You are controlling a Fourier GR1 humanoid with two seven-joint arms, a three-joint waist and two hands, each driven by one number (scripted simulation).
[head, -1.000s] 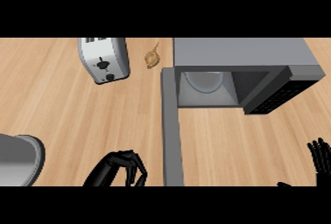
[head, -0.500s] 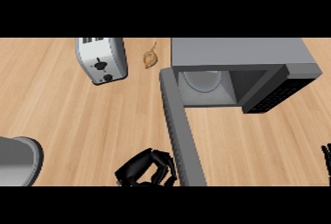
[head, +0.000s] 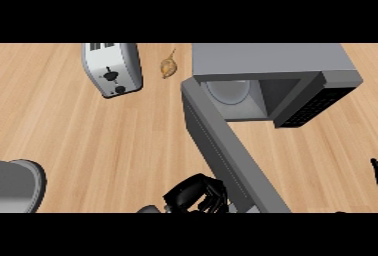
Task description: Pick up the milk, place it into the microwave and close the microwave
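The grey microwave [head: 267, 61] stands at the back right with its cavity facing me. Its door [head: 221, 145] hangs partly swung, running from the hinge at the cavity's left down and to the right. A pale rounded shape [head: 230, 92] shows inside the cavity; I cannot tell whether it is the milk. My left hand [head: 196, 195] is at the lower edge, fingers curled and holding nothing, right against the outer face of the door near its free end. Only a thin black tip of my right hand [head: 374, 167] shows at the right edge.
A silver toaster [head: 112, 67] stands at the back left, with a small tan object [head: 168, 67] between it and the microwave. A grey round vessel [head: 16, 185] sits at the lower left edge. Bare wooden counter [head: 96, 135] lies between them.
The door's free end has swung to the right, toward the cavity. My left hand moved right with it. The right hand slid almost out of view at the right edge.
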